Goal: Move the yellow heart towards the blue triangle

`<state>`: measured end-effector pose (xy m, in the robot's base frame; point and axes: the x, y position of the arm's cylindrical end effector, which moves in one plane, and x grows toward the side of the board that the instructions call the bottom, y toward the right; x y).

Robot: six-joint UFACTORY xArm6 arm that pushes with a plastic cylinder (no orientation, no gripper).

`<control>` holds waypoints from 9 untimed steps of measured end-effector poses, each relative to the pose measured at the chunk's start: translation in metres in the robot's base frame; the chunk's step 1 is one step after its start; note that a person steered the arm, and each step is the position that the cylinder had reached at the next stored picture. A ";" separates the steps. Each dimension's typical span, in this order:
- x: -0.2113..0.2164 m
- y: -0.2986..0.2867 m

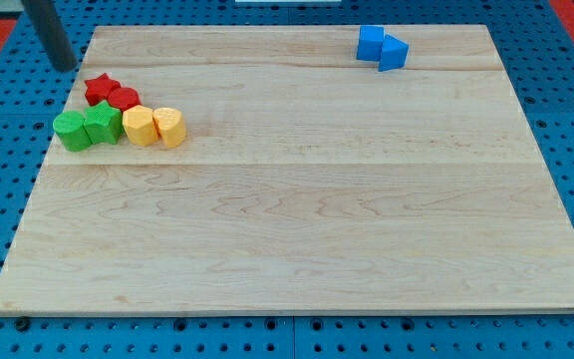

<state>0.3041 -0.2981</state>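
In the camera view, the wooden board (297, 239) fills most of the frame, and the blocks sit in two groups well apart. At the view's left is a tight cluster: a red star (98, 88) touching a second red block (124, 99) whose shape I cannot make out, below them a green block (70, 131) against a green star (103, 123), and to their right two yellow blocks side by side. Which of these is the heart is hard to tell at this size; the right-hand one, the yellow heart (169, 127) as I judge it, touches the other yellow block (140, 127) and has bare board on its right.

At the view's top right, the blue triangle (394, 52) touches a blue cube (370, 43) near the far edge.

The dark rod enters at the view's top left, and my tip (65, 68) sits beside the board's left edge, up and left of the red star — touching no block. There is no pincer on this arm, so nothing is clasped or let go; the rod only pushes.

The task looks not yet begun: the heart lies far from the triangle. Since the heart is the cluster's rightmost piece, the open path runs right and upward — but the tip stands on the wrong side, with the red and green blocks between. A push would likely need the tip brought just left and below the heart, which is awkward with the other yellow block pressed there.
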 end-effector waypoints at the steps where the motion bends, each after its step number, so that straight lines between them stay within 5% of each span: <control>1: 0.054 0.002; 4: 0.049 0.178; 5: 0.039 0.133; 6: 0.024 0.193; 7: 0.043 0.313; 8: 0.051 0.352; 9: 0.039 0.293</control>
